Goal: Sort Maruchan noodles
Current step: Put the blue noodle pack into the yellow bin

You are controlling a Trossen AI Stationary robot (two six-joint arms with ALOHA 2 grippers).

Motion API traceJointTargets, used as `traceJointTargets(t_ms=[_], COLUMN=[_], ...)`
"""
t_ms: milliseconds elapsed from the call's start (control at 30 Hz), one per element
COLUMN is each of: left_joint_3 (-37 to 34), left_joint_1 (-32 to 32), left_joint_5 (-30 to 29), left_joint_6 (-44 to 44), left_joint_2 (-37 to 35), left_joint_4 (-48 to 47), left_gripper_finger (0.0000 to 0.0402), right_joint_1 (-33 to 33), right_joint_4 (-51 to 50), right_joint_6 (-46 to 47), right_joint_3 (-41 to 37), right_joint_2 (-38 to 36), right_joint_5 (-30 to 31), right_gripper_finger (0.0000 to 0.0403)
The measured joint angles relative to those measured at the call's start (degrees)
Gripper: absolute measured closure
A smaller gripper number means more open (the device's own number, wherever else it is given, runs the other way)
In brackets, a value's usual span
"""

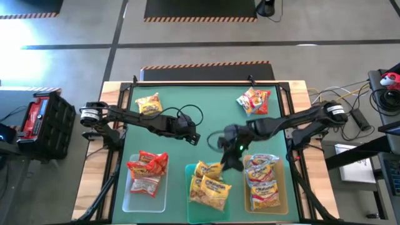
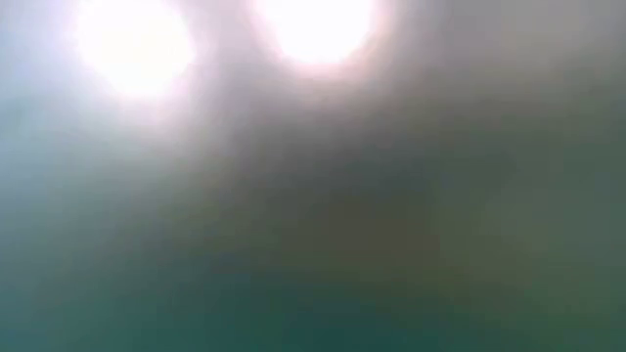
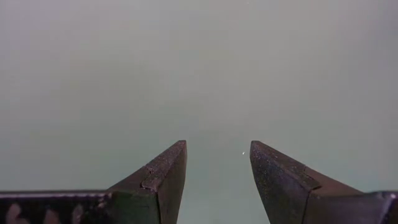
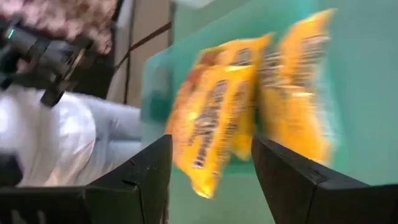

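Three trays line the table's near edge. The clear tray [image 1: 128, 194] holds red Maruchan noodles [image 1: 148, 165]. In the teal tray [image 1: 189, 209] lie yellow packets [image 1: 209, 184] [image 4: 217, 112], and the amber tray [image 1: 284, 187] holds multicoloured packets [image 1: 262, 181]. A yellow packet [image 1: 149, 104] lies loose on the green mat at the far left, and a red one and a multicoloured one [image 1: 253, 101] at the far right. My right gripper [image 1: 230, 161] [image 4: 211, 140] hangs open over the teal tray's far end, above the yellow packets. My left gripper [image 1: 195, 139] [image 3: 217, 144] is open over bare mat at the centre.
Bare green mat [image 1: 206, 106] lies between the loose yellow packet and the other two. Wooden table borders run along both sides. A black and red case [image 1: 44, 115] stands off the table's left. In the right wrist view a person's light clothing [image 4: 50, 143] shows beyond the near edge.
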Motion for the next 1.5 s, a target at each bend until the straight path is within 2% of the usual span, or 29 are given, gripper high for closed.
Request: traceJointTargets(t_ms=[133,300,467,667,767,967,1100,1167,1233,1300,1367,1500], left_joint_3=[0.0,0.0,0.0,0.0,0.0,0.0,0.0,0.0,0.0,0.0,0.0,0.0], left_joint_1=[0.0,0.0,0.1,1.6,2.8,5.7,7.2,7.8,8.4,8.9,9.4,10.5], left_joint_5=[0.0,0.8,0.8,0.7,0.7,0.5,0.5,0.5,0.5,0.5,0.5,0.8], left_joint_6=[0.2,1.3,1.5,1.5,1.5,1.5,1.5,1.5,1.5,1.5,1.6,4.4], left_joint_2=[-0.4,-0.5,-0.5,-0.5,-0.5,-0.5,-0.5,-0.5,-0.5,-0.5,-0.5,-0.5], left_joint_4=[0.1,2.2,6.5,11.5,13.3,15.6,15.7,15.7,15.7,15.7,15.7,15.6], left_gripper_finger=[0.0239,0.0239,0.0239,0.0239,0.0239,0.0239,0.0239,0.0239,0.0239,0.0239,0.0239,0.0239], right_joint_1=[-5.7,-13.9,-23.5,-33.8,-37.5,-41.8,-43.0,-43.0,-42.9,-42.9,-42.3,-40.9], right_joint_4=[-9.0,-21.8,-33.6,-34.8,-34.7,-34.7,-34.8,-34.9,-34.6,-33.0,-28.6,-13.1], right_joint_6=[-1.4,-5.2,-13.1,-20.1,-25.0,-31.2,-31.3,-28.5,-24.8,-20.9,-19.2,-18.2], right_joint_3=[0.0,0.0,0.0,0.0,0.0,0.0,0.0,0.0,0.0,0.0,0.0,0.0], right_joint_2=[-4.2,-8.1,-9.2,-7.6,-6.2,-1.5,2.4,4.2,5.7,7.1,8.5,10.1], right_joint_5=[7.3,23.0,37.5,39.9,44.1,46.4,46.4,44.4,38.9,29.5,17.7,-4.1], right_gripper_finger=[0.0195,0.0195,0.0195,0.0195,0.0195,0.0195,0.0195,0.0195,0.0195,0.0195,0.0195,0.0195])
